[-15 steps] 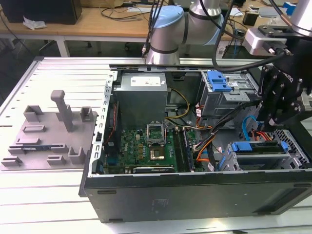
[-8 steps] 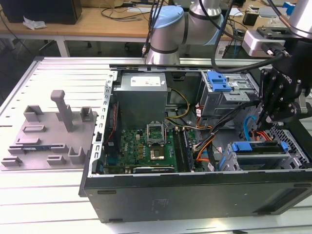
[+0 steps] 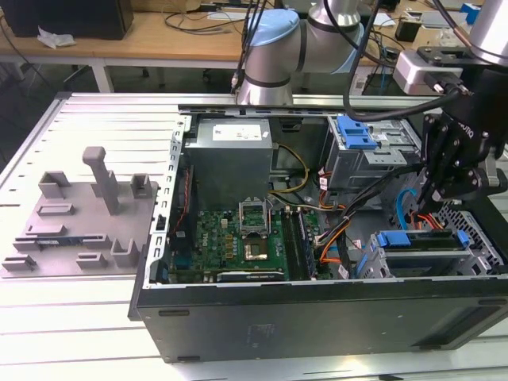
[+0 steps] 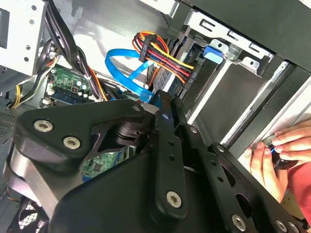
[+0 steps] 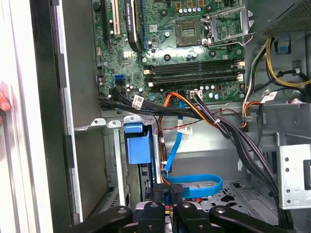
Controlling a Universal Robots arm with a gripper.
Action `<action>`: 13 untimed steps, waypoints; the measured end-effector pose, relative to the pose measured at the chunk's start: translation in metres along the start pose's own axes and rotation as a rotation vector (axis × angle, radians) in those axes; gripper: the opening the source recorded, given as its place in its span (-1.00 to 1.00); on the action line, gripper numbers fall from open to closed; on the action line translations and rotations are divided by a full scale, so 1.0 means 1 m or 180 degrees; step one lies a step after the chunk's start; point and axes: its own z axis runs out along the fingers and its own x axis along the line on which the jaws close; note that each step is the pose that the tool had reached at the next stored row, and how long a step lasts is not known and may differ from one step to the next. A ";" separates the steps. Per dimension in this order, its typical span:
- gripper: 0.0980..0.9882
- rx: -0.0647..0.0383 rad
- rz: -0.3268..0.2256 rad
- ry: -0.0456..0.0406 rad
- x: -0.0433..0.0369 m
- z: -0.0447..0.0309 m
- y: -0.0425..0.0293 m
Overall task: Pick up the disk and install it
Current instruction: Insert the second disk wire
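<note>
gripper (image 3: 432, 198): black linkage fingers hang inside the open PC case (image 3: 317, 313) at the exterior view's right, above the drive cage; jaws drawn close together in both wrist views, something thin pinched between them
disk (image 3: 419, 240): sits in the drive cage (image 3: 476, 258) near the case front, blue carrier edge facing up, just below the gripper; blue carrier tab (image 5: 138, 143) shows in first wrist view betw grey cage walls
cables: blue SATA cable (image 5: 194, 184) loops just beside the fingertips; orange/yellow/red power bundle (image 4: 167, 58) runs to the drive end in second wrist view
motherboard (image 3: 238, 242): green, flat on case floor, empty CPU socket (image 3: 255, 252) w/ open bracket
PSU (image 3: 232, 155): grey box at the far wall, well apart from gripper
person's hand (image 4: 277, 155): fingers hold a small dark object beyond the case edge in second wrist view
grey fixture (image 3: 83, 214): on the table (image 3: 48, 333) at exterior view's left, outside the case
</note>
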 end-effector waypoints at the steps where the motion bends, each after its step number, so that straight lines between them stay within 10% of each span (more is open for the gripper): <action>1: -0.86 0.0000 0.0000 0.0000 0.0000 0.0002 0.0000; 13: -0.86 0.0001 -0.0003 0.0000 0.0076 0.0011 -0.0007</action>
